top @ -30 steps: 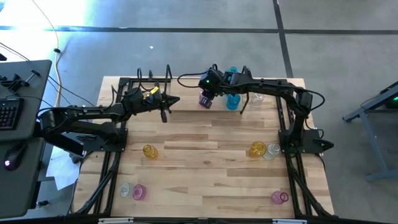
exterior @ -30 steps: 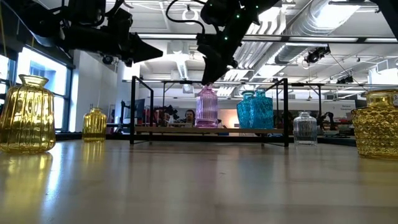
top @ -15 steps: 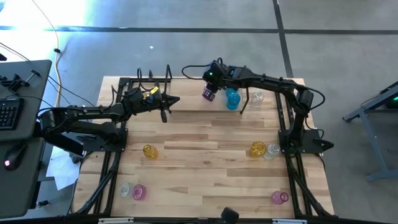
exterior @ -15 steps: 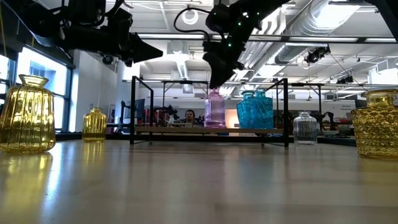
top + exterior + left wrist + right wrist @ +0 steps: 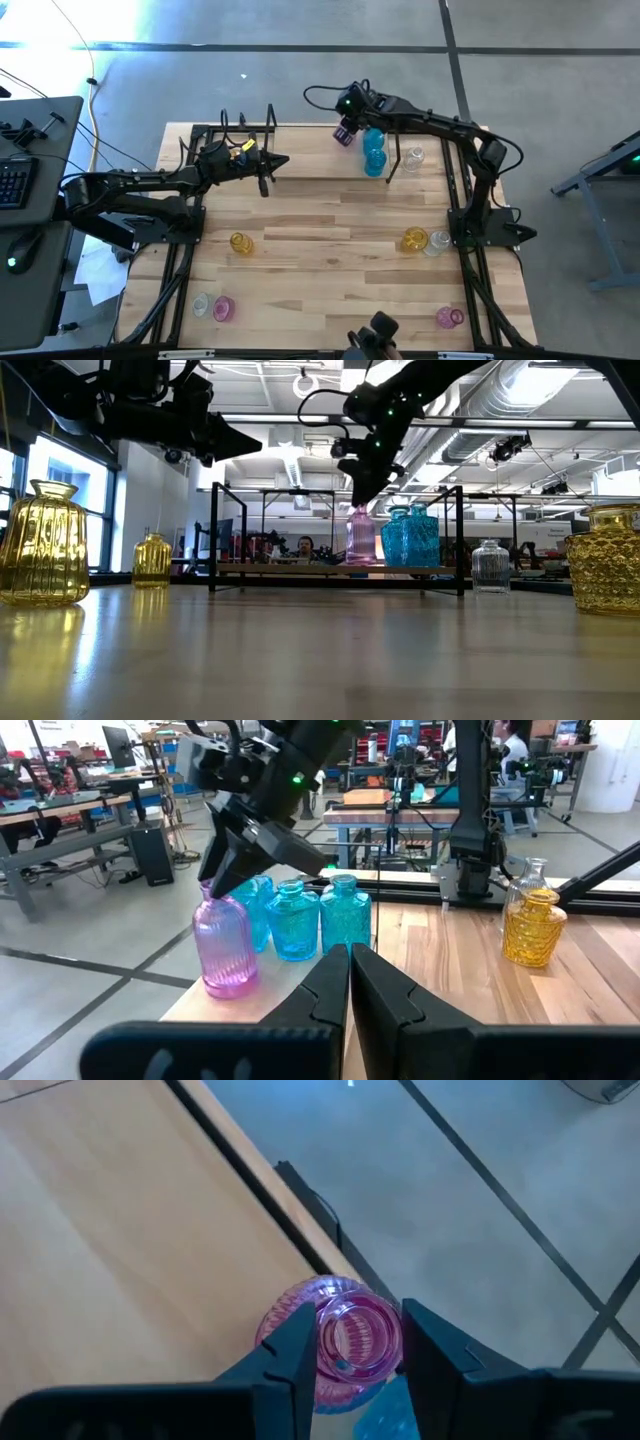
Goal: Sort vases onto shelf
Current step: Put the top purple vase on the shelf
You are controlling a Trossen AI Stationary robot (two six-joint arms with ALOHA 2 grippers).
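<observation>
- Right gripper (image 5: pixel 350 1342) pinches the pink vase's (image 5: pixel 226 948) neck on the shelf (image 5: pixel 300 570), beside the blue vases (image 5: pixel 410 536).
- Left gripper (image 5: pixel 350 982) hovers mid-table, fingers pressed together.

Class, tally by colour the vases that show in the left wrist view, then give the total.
pink vase: 1
blue vases: 3
yellow vase: 1
clear vase: 1
Total: 6
</observation>
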